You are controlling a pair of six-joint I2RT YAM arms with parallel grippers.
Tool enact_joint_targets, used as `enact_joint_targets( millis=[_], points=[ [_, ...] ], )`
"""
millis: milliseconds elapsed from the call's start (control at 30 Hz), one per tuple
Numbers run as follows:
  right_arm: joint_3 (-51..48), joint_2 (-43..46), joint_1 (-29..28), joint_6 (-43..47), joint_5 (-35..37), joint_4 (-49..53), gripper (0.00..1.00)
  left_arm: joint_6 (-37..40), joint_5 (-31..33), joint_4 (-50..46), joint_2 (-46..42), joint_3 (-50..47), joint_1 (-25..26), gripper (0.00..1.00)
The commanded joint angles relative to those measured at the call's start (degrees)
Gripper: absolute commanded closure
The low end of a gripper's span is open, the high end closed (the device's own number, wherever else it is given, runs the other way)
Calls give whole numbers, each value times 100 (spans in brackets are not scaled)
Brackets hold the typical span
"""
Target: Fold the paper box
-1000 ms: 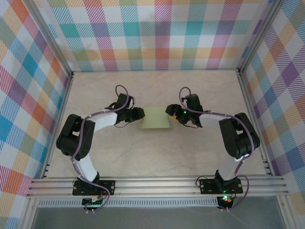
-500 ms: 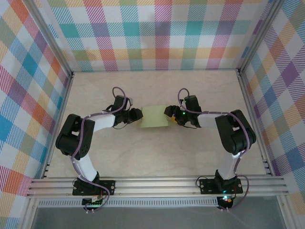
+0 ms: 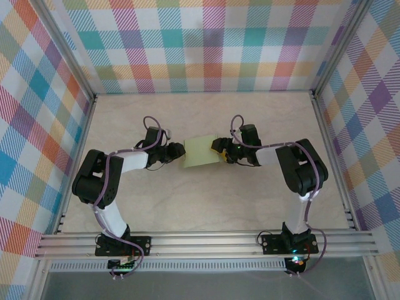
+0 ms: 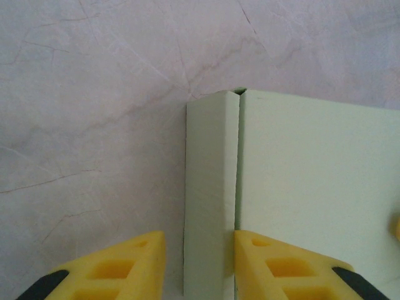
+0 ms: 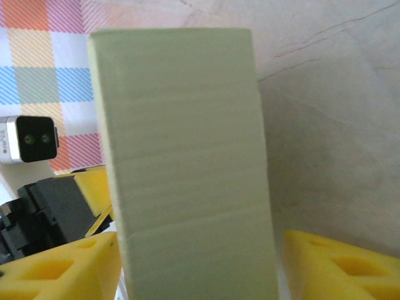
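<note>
**Left gripper** (image 4: 200, 244): at the bottom centre of its wrist view, the jaws stand part-way apart, astride a narrow side panel of the paper box (image 4: 300, 187). A sliver of table (image 4: 94, 125) shows between one finger and the panel, so there is no clamp.

**Right gripper** (image 5: 200, 244): the jaws are wide, either side of the box's opposite end. I cannot tell whether they grip.

**Box:** it sits at the centre of the overhead view, between the two grippers. A thin seam gapes beside the side panel.

**Risk:** an uneven squeeze would likely crease the thin card. A push from one side only could slide the box or spring the seam.

**Obscured:** both sets of contact points are cut off at the lower frame edges. The box's underside and far flaps are unseen.
</note>
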State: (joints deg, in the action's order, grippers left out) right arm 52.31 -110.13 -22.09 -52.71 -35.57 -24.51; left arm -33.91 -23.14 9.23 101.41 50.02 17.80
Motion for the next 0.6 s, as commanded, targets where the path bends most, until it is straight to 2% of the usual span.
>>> enact_joint_targets(
  millis=[0, 267, 367, 500, 567],
  points=[
    [160, -46, 0, -94, -371, -347, 36, -49, 2, -217, 88, -106, -82, 67],
    [156, 9, 3, -135, -430, -369, 49, 19, 26, -288, 62, -3, -75, 65],
    [152, 23, 4, -111, -493, -404, 57, 50, 26, -333, 64, 68, -75, 64],
    [152, 69, 3, -99, -512, -396, 60, 69, 59, -343, 44, 109, -72, 62],
    [147, 107, 13, -106, -512, -383, 60, 134, 102, -328, -1, 106, -75, 57]
  ],
)
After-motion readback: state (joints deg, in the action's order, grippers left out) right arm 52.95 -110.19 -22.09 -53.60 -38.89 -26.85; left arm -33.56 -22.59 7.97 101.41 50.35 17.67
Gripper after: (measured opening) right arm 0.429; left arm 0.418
